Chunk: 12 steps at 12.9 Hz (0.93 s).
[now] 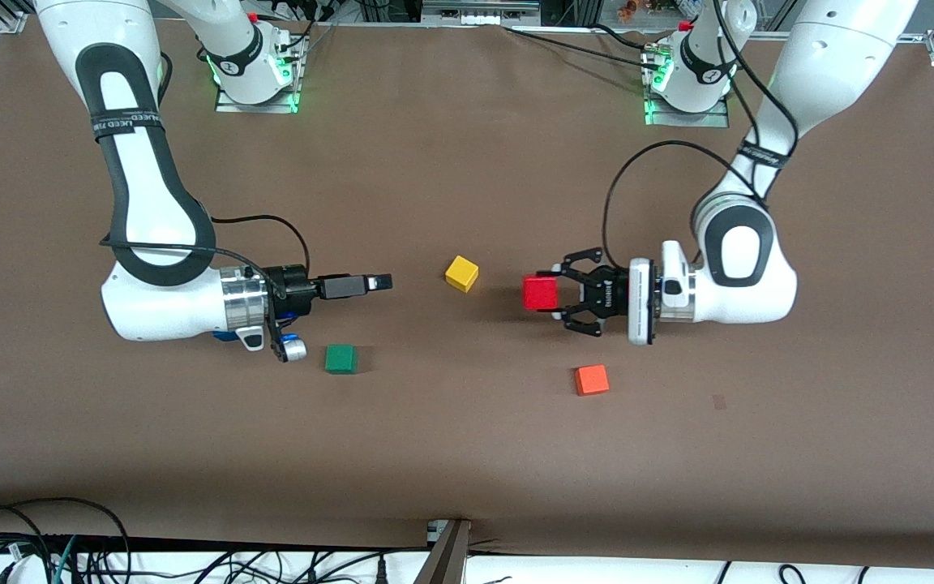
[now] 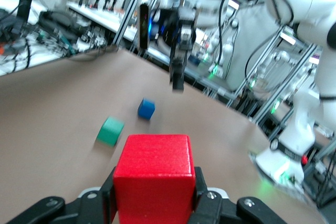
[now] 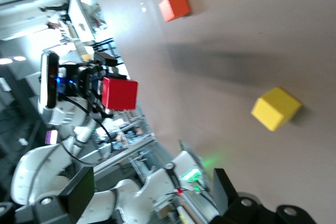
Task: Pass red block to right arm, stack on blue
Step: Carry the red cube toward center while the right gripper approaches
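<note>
Left gripper (image 1: 552, 294): raised over the middle of the table, turned sideways toward the right arm's end; black linkage fingers (image 2: 207, 203) clamped tight against two sides of the red block.
Red block (image 1: 540, 293): held in the left gripper, lifted off the table; over bare brown surface between the yellow cube and the orange cube; fills the lower middle of the left wrist view (image 2: 153, 177); seen from the right wrist view (image 3: 119, 93) as a red square against the left arm's wrist.
Right gripper (image 1: 378, 283): hanging over the table above and beside the green cube, pointed at the left gripper; slim black fingers (image 3: 79, 192) spread wide apart, nothing between them; well apart from the red block.
Blue cube (image 2: 146, 108): resting on the table toward the right arm's end, near the green cube; only a sliver of blue visible under the right arm's wrist in the front view (image 1: 225, 334).
Green cube (image 1: 341, 358): flat on the table, nearer to the front camera than the right gripper's wrist.
Yellow cube (image 1: 461, 273): on the table between the two grippers, slightly rotated.
Orange cube (image 1: 592, 380): on the table, nearer to the front camera than the left gripper.
Table (image 1: 467, 454): brown matte top.
</note>
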Available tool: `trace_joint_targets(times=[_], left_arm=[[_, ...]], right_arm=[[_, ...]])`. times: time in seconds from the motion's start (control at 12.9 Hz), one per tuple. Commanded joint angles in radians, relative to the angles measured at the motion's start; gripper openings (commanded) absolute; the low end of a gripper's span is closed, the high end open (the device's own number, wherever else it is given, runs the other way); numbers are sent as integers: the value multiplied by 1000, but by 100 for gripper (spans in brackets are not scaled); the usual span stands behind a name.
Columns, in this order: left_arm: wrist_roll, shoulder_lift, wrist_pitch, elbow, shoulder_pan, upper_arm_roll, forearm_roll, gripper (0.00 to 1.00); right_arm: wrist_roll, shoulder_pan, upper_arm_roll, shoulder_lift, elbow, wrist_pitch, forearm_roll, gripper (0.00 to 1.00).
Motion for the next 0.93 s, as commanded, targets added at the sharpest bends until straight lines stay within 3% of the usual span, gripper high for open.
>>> trace_joint_targets(times=[0.0, 0.23, 0.62, 0.85], left_arm=[[37, 39, 82, 54, -92, 0, -92, 11], [45, 82, 96, 128, -141, 0, -116, 13], [57, 101, 182, 168, -233, 0, -256, 14], [79, 101, 183, 182, -234, 0, -264, 13]], right_arm=[[-12, 19, -2, 41, 13, 7, 106, 100], [-12, 56, -2, 44, -7, 50, 203, 100], [-12, 74, 0, 44, -44, 62, 240, 100], [-12, 76, 0, 43, -46, 65, 256, 100]])
